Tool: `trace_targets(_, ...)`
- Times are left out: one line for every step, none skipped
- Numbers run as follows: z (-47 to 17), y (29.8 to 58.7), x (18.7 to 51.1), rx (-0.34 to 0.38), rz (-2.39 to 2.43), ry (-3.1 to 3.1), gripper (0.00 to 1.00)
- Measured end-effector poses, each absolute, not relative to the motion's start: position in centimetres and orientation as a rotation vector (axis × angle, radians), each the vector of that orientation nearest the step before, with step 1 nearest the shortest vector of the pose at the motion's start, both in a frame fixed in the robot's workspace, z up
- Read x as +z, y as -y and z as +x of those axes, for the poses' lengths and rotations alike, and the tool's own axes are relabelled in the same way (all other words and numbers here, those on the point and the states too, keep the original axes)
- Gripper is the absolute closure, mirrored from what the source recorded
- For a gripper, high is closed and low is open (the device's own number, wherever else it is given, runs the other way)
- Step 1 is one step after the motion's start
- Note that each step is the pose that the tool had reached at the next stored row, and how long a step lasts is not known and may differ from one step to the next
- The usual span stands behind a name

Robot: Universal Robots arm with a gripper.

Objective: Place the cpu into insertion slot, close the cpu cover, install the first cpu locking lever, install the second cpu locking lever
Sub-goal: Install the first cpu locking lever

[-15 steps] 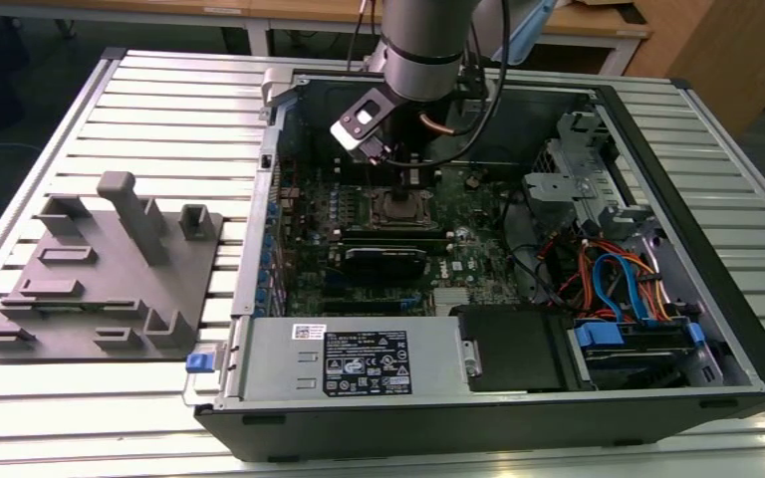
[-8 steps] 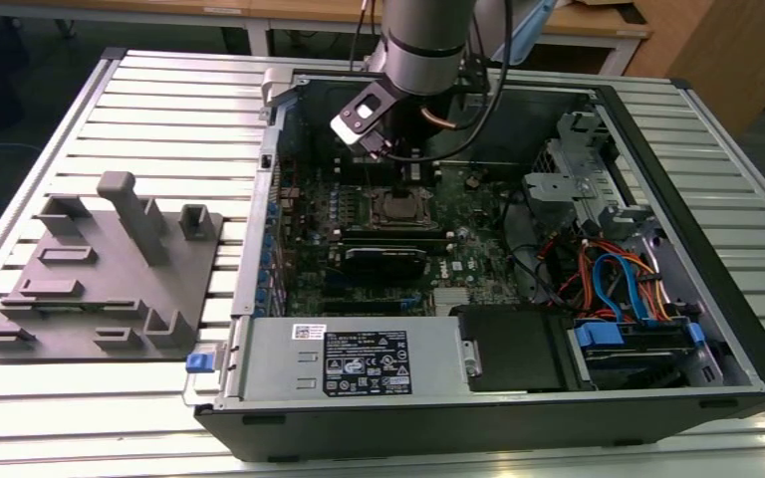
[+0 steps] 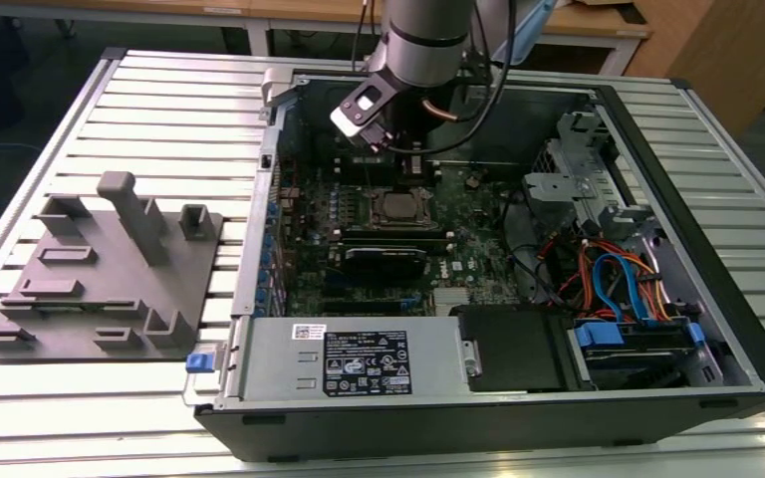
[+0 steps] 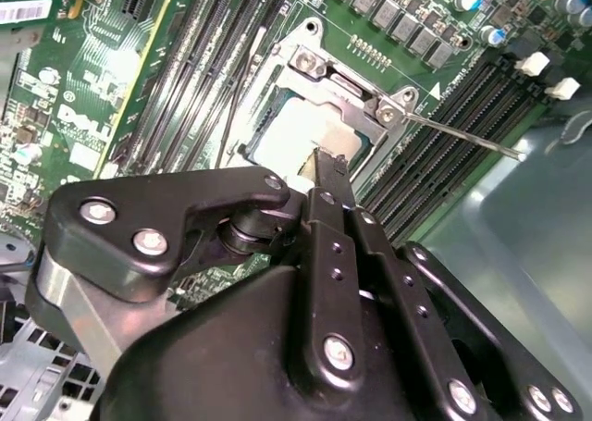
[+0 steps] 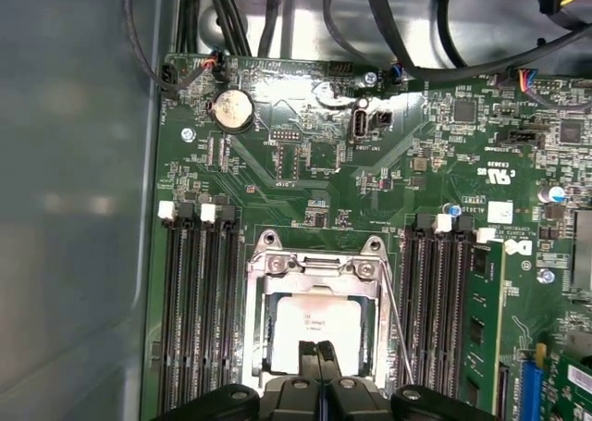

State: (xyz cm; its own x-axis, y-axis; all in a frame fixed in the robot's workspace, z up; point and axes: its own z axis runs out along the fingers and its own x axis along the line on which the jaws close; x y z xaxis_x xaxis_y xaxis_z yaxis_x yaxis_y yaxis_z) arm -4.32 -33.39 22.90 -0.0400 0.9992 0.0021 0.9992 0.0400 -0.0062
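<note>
An open computer case (image 3: 701,329) lies on a slatted metal table (image 3: 156,110), its green motherboard (image 3: 356,249) exposed. The arm (image 3: 422,40) reaches down from above, its gripper (image 3: 405,159) just over the cpu (image 3: 396,208), which sits framed by the cpu cover (image 3: 396,193). On the exterior view's left stands a grey fixture block (image 3: 104,279); blue and orange cables (image 3: 622,284) bundle at its right

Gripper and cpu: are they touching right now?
Cannot tell. In both wrist views the gripper overlaps the cpu, but neither shows contact or a gap plainly.
</note>
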Motion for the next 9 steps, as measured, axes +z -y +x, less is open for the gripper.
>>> trace_targets(-4.32, 33.39, 23.06, 0.005, -2.172, 2.261, 0.90)
trace_targets(-4.32, 33.39, 23.21, 0.005, -2.172, 2.261, 0.90)
trace_targets(-4.32, 33.39, 23.36, 0.005, -2.172, 2.261, 0.90)
trace_targets(-4.32, 33.39, 23.52, 0.005, -2.172, 2.261, 0.90)
trace_targets(-4.32, 33.39, 23.66, 0.005, -2.173, 2.261, 0.90)
trace_targets(-4.32, 33.39, 23.80, 0.005, -2.173, 2.261, 0.90)
trace_targets(-4.32, 33.39, 23.93, 0.005, -2.173, 2.261, 0.90)
trace_targets(-4.32, 33.39, 24.02, 0.005, -2.172, 2.261, 0.90)
trace_targets(-4.31, 33.39, 24.03, 0.004, -2.172, 2.261, 0.90)
